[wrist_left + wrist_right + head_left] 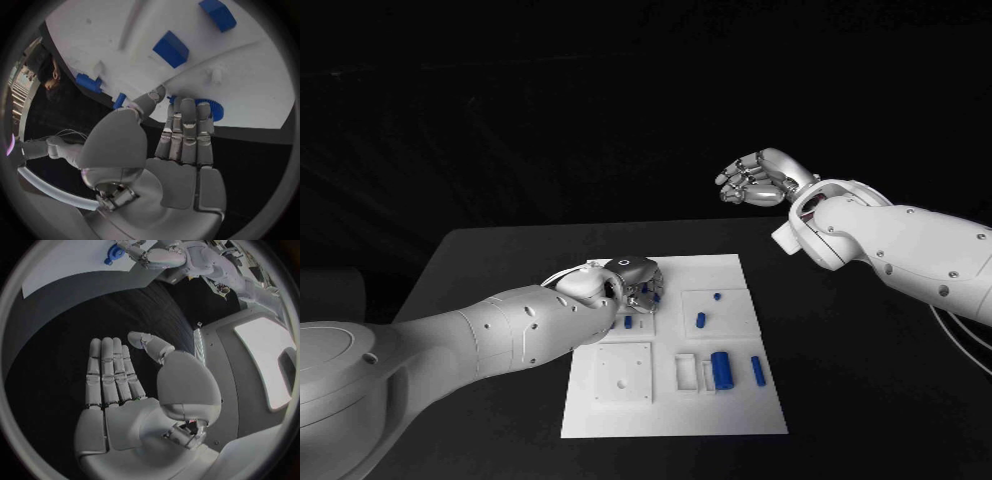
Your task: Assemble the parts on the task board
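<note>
The white task board (733, 410) lies in the middle of the black table. My left hand (620, 280) hovers low over its far left corner. In the left wrist view its fingertips (185, 107) and thumb are apart, with the fingertips just short of a blue toothed round part (214, 108) at the board's edge (250, 120). That part (111, 253) also shows at the hand's tips in the right wrist view. A thick blue cylinder (721, 370) and a slim blue pin (757, 370) lie on the board's near right. My right hand (759, 178) is raised high beyond the table's far right, palm (134, 410) flat, fingers straight, holding nothing.
Small blue pieces sit mid-board (700, 321), farther back (717, 296), and by my left hand (629, 322). A square white plate (625, 375) and a narrow white slot (687, 372) lie on the board's near half. Blue blocks (170, 48) (217, 14) stand ahead of my left fingers.
</note>
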Robot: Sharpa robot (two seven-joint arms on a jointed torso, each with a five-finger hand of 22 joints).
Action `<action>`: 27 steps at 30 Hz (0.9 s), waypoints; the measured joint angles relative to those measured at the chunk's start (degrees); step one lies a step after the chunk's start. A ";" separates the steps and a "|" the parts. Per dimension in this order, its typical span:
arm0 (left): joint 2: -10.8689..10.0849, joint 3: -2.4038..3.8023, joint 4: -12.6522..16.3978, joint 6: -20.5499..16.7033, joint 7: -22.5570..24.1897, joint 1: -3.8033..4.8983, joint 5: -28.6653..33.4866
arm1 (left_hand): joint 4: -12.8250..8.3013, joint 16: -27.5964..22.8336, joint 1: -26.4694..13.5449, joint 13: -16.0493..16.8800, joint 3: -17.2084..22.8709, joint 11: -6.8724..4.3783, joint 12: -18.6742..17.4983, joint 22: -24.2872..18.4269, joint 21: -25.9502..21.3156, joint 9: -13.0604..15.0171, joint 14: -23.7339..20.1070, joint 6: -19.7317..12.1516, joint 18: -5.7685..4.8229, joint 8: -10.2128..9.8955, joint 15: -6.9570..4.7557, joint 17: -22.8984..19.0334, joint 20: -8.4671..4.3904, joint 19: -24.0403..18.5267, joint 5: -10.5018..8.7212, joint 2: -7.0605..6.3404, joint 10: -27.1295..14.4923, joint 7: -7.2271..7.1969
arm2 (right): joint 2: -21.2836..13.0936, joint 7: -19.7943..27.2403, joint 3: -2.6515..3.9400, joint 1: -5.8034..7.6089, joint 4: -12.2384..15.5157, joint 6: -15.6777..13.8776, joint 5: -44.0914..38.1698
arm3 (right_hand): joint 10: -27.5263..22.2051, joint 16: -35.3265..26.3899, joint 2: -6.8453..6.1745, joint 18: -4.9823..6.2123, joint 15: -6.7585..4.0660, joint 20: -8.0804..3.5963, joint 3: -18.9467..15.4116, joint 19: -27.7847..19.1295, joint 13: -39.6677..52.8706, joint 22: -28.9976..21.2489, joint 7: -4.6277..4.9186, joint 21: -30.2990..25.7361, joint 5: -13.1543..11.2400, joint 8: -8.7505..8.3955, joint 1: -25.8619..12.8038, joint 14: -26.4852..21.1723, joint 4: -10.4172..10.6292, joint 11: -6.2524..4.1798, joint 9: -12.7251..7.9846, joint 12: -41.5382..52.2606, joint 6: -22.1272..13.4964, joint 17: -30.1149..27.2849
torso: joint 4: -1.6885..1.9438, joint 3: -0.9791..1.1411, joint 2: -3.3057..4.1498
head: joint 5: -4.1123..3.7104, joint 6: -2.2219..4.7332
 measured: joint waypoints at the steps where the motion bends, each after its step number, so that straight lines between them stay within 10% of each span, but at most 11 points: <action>1: 0.01 0.00 -0.01 -0.05 -0.02 0.00 0.00 | 0.00 0.00 0.23 0.00 0.00 -0.19 0.11 0.00 0.00 -0.08 0.00 -0.22 0.00 0.00 0.00 0.00 0.00 0.00 0.00 -0.23 -0.19 -0.19 | -0.01 0.00 0.00 0.00 0.01 0.00 0.00 | 0.00 0.00 0.00 0.00 0.00 0.00 0.00 0.00 0.00 0.00 0.00 -0.09 0.00 0.00 0.00 0.00 0.00 0.00 0.00 0.00 0.00 0.00 | 0.00 0.00 -0.01 | 0.01 0.01; 27: -0.17 0.02 -0.03 -2.48 0.35 -0.03 0.30 | 0.48 1.06 0.76 1.61 0.15 -0.65 5.41 -0.02 0.00 -0.63 0.84 -2.26 -0.02 0.45 -0.83 0.37 -0.22 1.02 0.00 -0.75 -1.58 -1.43 | -0.16 -0.01 0.00 0.00 0.17 0.01 -0.02 | 0.23 0.27 0.00 0.00 0.00 0.00 0.00 0.00 -0.11 0.05 -0.02 -0.09 0.00 0.00 0.00 0.00 0.00 0.19 0.00 -0.22 0.02 -0.05 | -0.03 -0.03 0.04 | -0.10 -0.03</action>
